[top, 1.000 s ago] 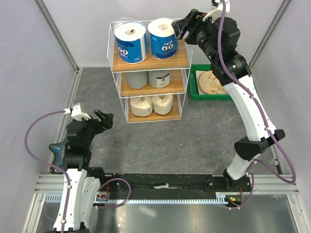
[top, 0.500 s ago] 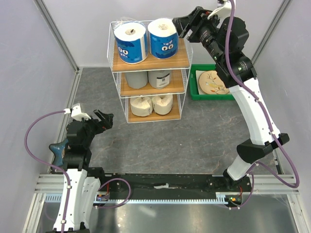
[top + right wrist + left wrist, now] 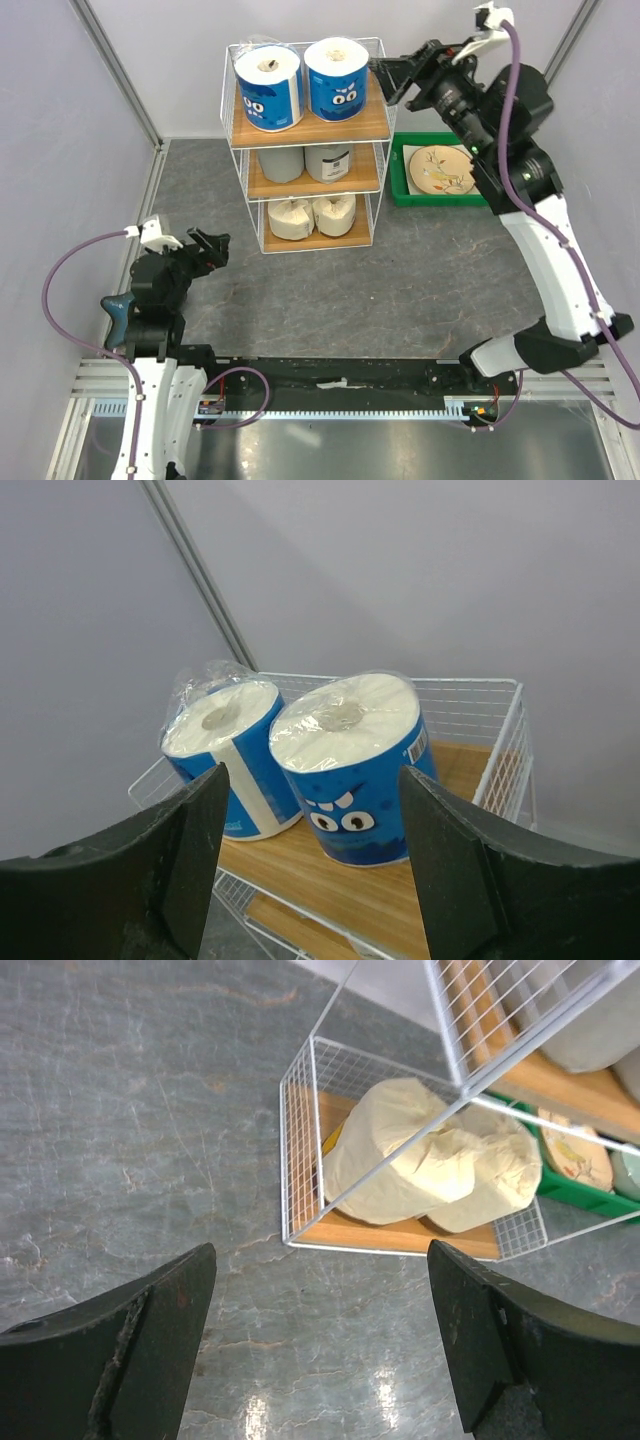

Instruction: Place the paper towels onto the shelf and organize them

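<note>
All six paper towels (image 3: 335, 80) sit on the shelf (image 3: 372, 118): two blue rolls (image 3: 268, 88) upright, side by side on the top tier, two grey rolls (image 3: 328, 160) on the mid tier, two cream rolls (image 3: 287, 218) touching on the bottom tier. R gripper (image 3: 392, 82) hangs high, just right of the top tier, jaws wide apart, nothing btwn them. L gripper (image 3: 211, 249) hangs low over the table (image 3: 420, 270), front-left of the shelf, well apart from it, jaws spread too, empty. Green tray (image 3: 400, 190) w/ a plate (image 3: 440, 168) lies right of the shelf.
</note>
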`<action>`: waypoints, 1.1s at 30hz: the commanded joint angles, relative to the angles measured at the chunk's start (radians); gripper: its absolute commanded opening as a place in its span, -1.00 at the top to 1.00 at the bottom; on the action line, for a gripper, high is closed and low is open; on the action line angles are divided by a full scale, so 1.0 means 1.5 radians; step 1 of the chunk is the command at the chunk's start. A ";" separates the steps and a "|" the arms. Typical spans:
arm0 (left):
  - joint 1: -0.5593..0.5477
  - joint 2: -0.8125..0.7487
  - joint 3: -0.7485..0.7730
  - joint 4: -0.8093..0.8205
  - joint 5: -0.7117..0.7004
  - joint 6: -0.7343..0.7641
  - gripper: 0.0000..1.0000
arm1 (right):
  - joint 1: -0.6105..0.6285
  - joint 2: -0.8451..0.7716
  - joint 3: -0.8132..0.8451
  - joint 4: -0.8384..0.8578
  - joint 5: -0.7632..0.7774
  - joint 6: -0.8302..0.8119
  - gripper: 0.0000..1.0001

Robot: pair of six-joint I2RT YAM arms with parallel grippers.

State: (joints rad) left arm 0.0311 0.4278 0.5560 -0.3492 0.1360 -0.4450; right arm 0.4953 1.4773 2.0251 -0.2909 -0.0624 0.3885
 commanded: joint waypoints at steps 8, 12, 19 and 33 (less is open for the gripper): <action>0.000 -0.011 0.196 -0.023 -0.068 -0.101 -0.80 | -0.001 -0.168 -0.081 -0.068 0.091 -0.061 -0.58; -0.001 0.059 0.304 -0.023 -0.039 -0.107 -0.81 | 0.000 -0.245 -0.195 -0.080 0.110 -0.047 -0.61; -0.001 0.165 0.474 0.006 -0.037 -0.052 -0.82 | -0.001 -0.326 -0.321 -0.083 0.095 -0.018 -0.64; -0.050 0.411 0.691 0.055 -0.001 0.019 -0.83 | 0.000 -0.386 -0.392 -0.111 0.106 -0.011 -0.67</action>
State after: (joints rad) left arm 0.0105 0.9897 1.5143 -0.3035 0.1303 -0.5114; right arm 0.4953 0.9161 1.4475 -0.4503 0.0811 0.3645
